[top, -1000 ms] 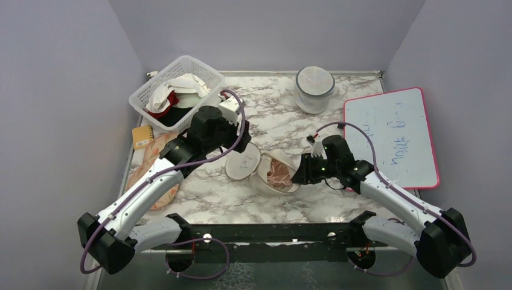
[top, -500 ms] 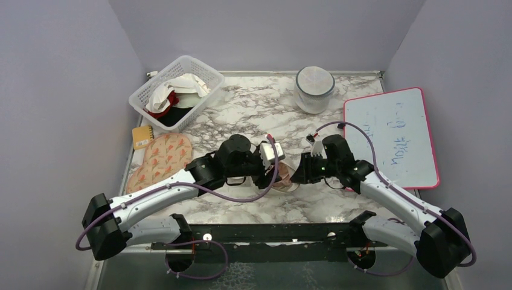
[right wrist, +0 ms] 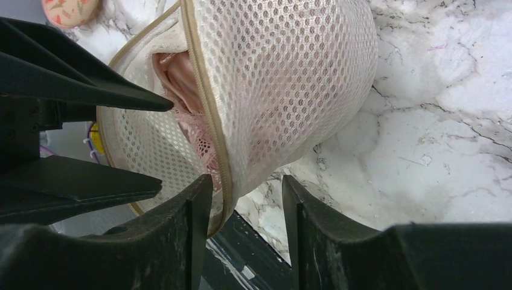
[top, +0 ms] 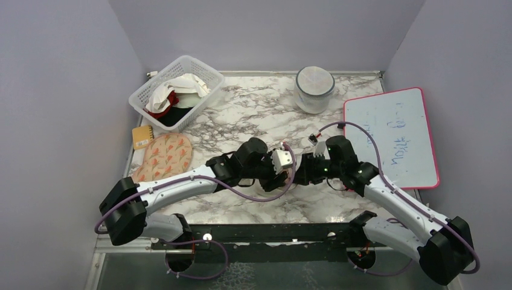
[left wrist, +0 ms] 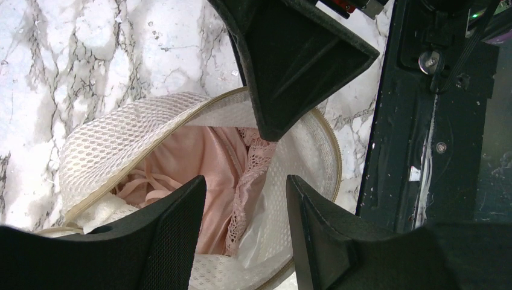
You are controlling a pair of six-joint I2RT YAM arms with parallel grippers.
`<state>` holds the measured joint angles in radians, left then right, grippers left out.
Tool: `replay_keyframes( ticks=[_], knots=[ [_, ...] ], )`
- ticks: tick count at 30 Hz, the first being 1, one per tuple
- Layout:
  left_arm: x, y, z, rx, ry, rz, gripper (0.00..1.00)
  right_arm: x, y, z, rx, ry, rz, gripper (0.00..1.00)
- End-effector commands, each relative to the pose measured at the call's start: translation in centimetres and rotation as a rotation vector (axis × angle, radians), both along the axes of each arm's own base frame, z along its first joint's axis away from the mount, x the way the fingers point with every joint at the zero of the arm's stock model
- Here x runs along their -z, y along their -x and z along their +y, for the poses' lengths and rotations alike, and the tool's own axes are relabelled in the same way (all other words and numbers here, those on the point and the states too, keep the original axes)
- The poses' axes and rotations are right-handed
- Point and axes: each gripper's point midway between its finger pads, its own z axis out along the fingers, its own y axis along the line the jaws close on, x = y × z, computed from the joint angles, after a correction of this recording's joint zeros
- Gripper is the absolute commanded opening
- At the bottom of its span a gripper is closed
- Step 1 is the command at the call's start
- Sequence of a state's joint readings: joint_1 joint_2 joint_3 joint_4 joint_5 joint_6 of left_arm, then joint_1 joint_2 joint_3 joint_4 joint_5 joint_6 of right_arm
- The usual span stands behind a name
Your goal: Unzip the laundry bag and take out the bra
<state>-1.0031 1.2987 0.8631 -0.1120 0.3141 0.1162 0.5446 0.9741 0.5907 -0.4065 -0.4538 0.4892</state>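
Hovering over the unzipped laundry bag, the left end effector stands narrowly open, the pink bra inside the bag beneath it. The bag rests on the counter; at its right the right end effector straddles its rim, fingers slightly apart.

Basket w/ clothes back left — round pod, whiteboard at rt.
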Motion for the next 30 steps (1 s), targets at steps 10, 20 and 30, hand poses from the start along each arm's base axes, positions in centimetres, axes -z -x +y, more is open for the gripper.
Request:
replay_keyframes(
  ticks=[10,20,30],
  knots=[
    [3.0,0.6,-1.9,0.045,-0.043,0.012,0.41,-0.5,0.4,-0.2,-0.002,-0.007,-0.017,0.25],
    [4.5,-1.7,-2.2,-0.066,-0.080,-0.034,0.29,0.2,0.7,-0.1,-0.014,-0.013,0.000,0.12],
    [1.9,-1.8,-2.7,-0.072,-0.007,-0.053,0.00,0.9,0.8,-0.2,-0.008,-0.006,0.014,0.05]
  ],
)
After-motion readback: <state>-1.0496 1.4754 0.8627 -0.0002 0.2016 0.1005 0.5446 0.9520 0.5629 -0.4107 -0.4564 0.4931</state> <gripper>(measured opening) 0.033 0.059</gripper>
